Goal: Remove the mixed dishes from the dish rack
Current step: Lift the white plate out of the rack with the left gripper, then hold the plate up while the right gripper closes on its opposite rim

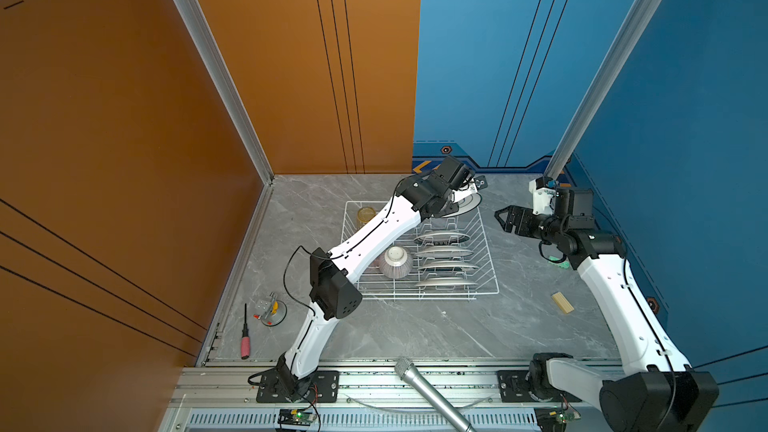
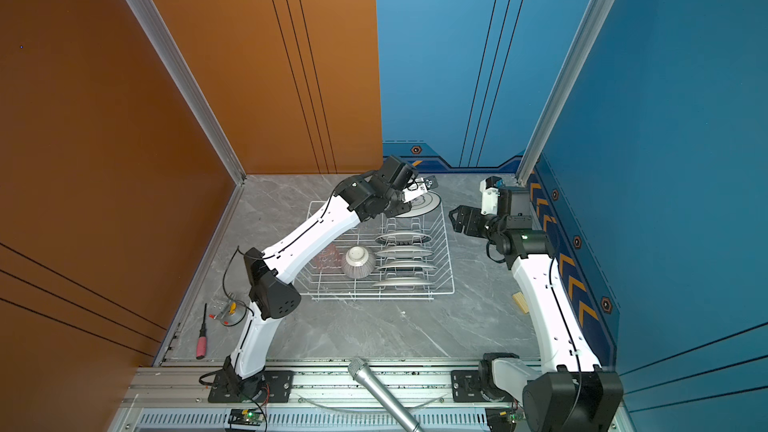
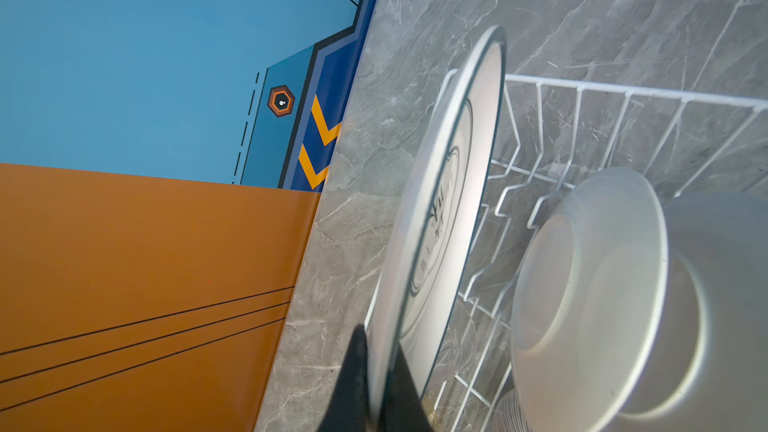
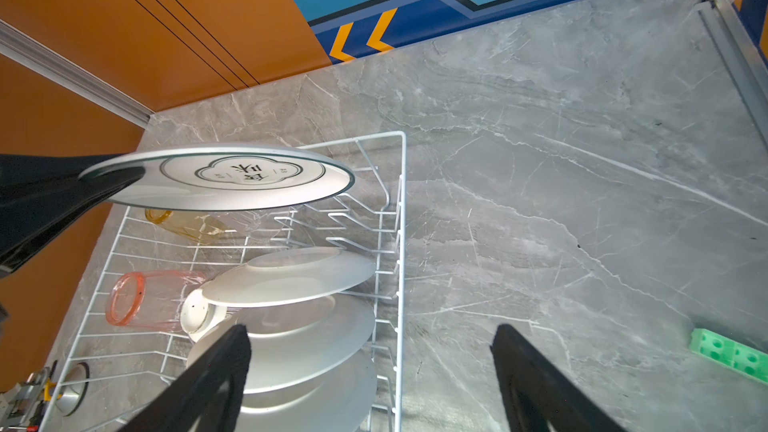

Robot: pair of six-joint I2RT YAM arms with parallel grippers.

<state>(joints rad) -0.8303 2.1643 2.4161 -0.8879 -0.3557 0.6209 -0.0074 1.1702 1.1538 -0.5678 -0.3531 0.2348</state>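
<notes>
left gripper (cropped), seemingly pinching plate

The held plate, pinched in the black left gripper, is white with a thin dark rim, a dark scalloped outline and black characters at its centre. Below that gripper the dish rack is white wire, with an amber tumbler, a pink tumbler, a finely striped white bowl and racked plates showing plain white backs. Near the black right gripper a bright green block lies on the grey, white-veined marble table.
</notes>
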